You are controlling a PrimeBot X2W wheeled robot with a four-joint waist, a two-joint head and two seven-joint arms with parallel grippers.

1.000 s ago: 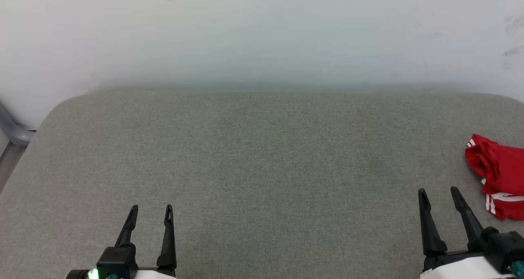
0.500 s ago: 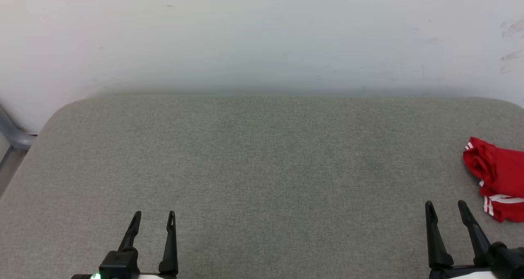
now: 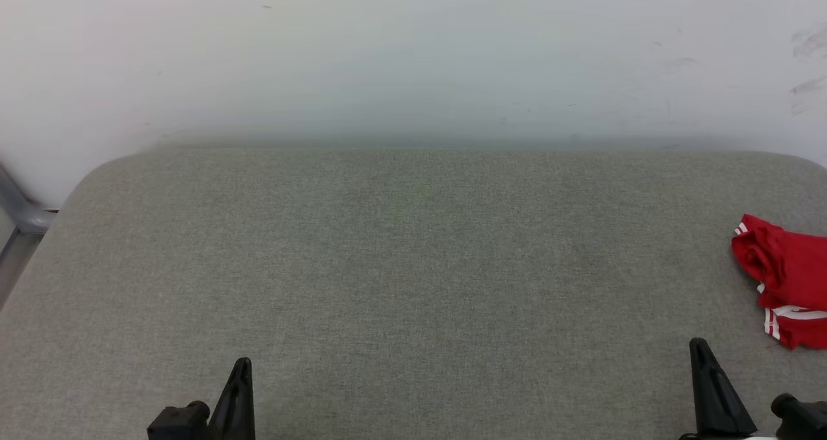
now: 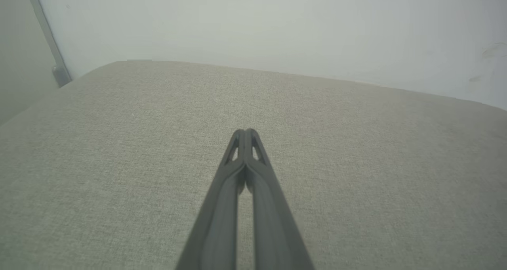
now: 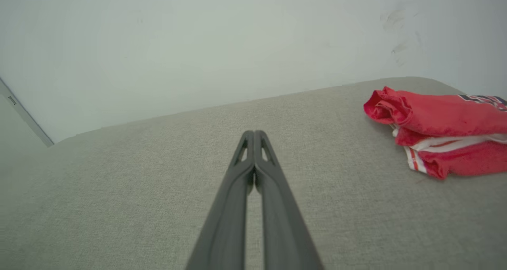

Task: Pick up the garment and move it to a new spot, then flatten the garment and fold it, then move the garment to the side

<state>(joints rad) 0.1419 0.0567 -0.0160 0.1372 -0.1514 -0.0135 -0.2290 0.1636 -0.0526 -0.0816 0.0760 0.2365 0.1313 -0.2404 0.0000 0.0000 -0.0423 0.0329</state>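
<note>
The garment is a folded red bundle with white stripe trim, lying at the far right edge of the grey table; the right wrist view shows the garment at the right, with a bit of dark lettering at the frame edge. My right gripper is low at the bottom right, shut and empty, a short way left of and nearer than the garment. In its own view the right gripper has its fingertips pressed together over bare cloth. My left gripper, at the bottom left, is also shut with nothing in it, as its wrist view confirms.
A pale wall rises behind the table's far edge. A grey metal bar leans at the far left corner. The table's rounded corners show at back left and back right.
Both grippers went from open to shut and dropped lower in the head view. The garment lies where it did.
</note>
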